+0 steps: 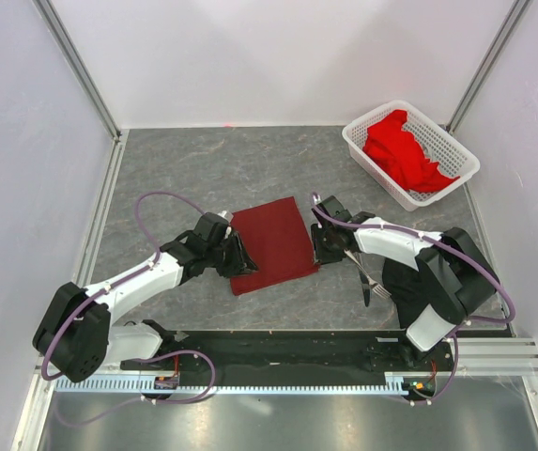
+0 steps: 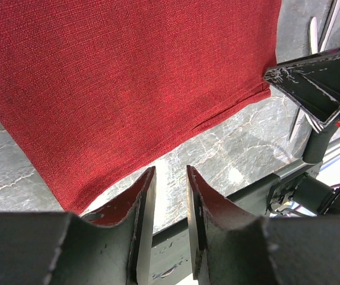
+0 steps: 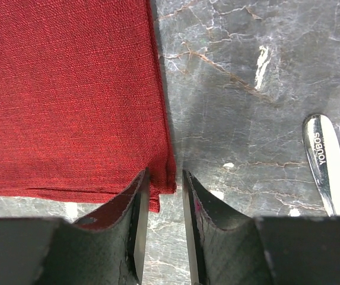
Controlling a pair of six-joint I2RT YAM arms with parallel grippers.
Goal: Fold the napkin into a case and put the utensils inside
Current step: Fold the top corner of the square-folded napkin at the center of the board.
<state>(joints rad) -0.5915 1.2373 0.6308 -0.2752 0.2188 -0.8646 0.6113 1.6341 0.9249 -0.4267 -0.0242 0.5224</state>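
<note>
Utensils lie on the table beside the right arm. Right gripper: jaws slightly parted, nothing held, straddling the napkin's near-right corner. Left gripper: parted, empty, at its left edge. Napkin flat mid-table, edge looks doubled. Risks: pinching one layer only or lifting unevenly would skew the fold; right arm could knock the utensils. Basket far right, well apart.

both end effectors low, narrowly parted
</note>
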